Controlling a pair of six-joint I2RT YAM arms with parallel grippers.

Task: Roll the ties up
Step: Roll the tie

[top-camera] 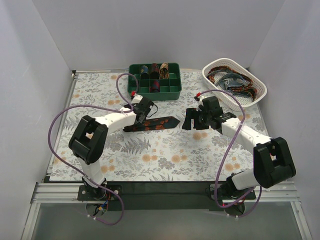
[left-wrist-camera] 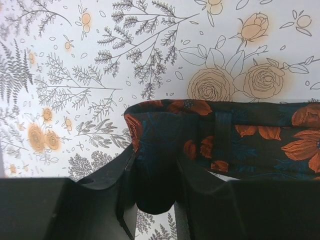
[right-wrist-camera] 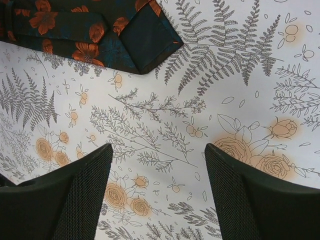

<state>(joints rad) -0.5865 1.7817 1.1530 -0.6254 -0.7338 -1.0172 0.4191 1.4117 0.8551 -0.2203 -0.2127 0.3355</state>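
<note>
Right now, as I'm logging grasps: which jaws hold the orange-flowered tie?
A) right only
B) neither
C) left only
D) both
C: the left jaws are closed on the folded end of the tie, while the right jaws stand open over the mat, short of the tie's pointed tip.

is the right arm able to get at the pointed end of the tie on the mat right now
Probably yes. The right gripper hangs open just short of the pointed end of the tie, with only bare mat between them. The left gripper pinches the other end.
</note>
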